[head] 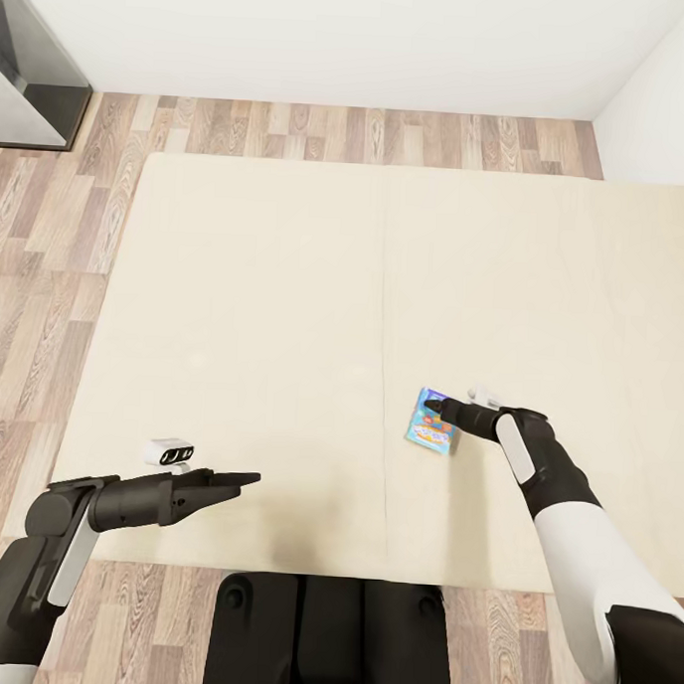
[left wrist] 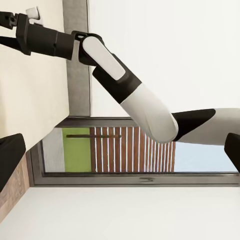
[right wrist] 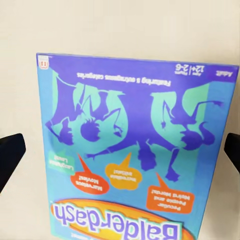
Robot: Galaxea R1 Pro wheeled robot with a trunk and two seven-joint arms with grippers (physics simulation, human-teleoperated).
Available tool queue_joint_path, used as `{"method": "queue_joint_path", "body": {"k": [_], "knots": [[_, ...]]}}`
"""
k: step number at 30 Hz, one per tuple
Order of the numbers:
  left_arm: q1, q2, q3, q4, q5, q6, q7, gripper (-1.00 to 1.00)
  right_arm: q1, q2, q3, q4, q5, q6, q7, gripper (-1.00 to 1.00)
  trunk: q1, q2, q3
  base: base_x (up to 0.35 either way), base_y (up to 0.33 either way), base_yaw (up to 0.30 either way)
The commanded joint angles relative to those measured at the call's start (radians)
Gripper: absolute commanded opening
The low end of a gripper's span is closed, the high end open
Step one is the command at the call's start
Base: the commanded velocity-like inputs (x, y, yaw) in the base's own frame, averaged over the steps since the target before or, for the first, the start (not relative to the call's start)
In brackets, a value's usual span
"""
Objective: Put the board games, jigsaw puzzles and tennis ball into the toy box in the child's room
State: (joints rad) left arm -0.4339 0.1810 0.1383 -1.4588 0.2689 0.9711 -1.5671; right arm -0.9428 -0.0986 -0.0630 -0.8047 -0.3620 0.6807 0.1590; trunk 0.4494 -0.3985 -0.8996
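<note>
A small blue board game (head: 430, 427) lies flat on the cream bed (head: 254, 308), just right of the mattress seam and near the front edge. In the right wrist view its printed lid (right wrist: 135, 145) reads "Balderdash". My right gripper (head: 437, 410) hovers open over the box, and its dark fingertips (right wrist: 10, 155) stand apart near the box's two long sides. Whether they touch it is unclear. My left gripper (head: 244, 479) hangs over the front left of the mattress, pointing right, open and empty. My right arm (left wrist: 130, 90) crosses the left wrist view.
Wood-plank floor (head: 47, 269) runs along the bed's left and far sides. A dark grey frame (head: 35, 80) stands at the back left and white walls (head: 345, 34) close the far side. My base (head: 329, 630) is against the bed's front edge. The left wrist view faces a window (left wrist: 125, 150).
</note>
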Motion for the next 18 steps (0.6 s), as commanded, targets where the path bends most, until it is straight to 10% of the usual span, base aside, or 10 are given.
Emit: {"method": "queue_joint_path", "body": {"k": [1, 18], "knots": [[0.000, 0.001, 0.000, 0.000, 0.000, 0.011, -0.004, 1.00, 0.000, 0.000, -0.003, -0.001, 0.003, 0.005, 0.005, 1.00, 0.001, -0.002, -0.001, 0.000, 0.000, 0.000], [0.000, 0.001, 0.000, 0.000, 0.000, 0.011, -0.004, 1.00, 0.001, 0.000, 0.000, 0.008, 0.018, -0.007, -0.004, 1.00, 0.001, -0.002, -0.001, 0.000, 0.000, 0.000]]}}
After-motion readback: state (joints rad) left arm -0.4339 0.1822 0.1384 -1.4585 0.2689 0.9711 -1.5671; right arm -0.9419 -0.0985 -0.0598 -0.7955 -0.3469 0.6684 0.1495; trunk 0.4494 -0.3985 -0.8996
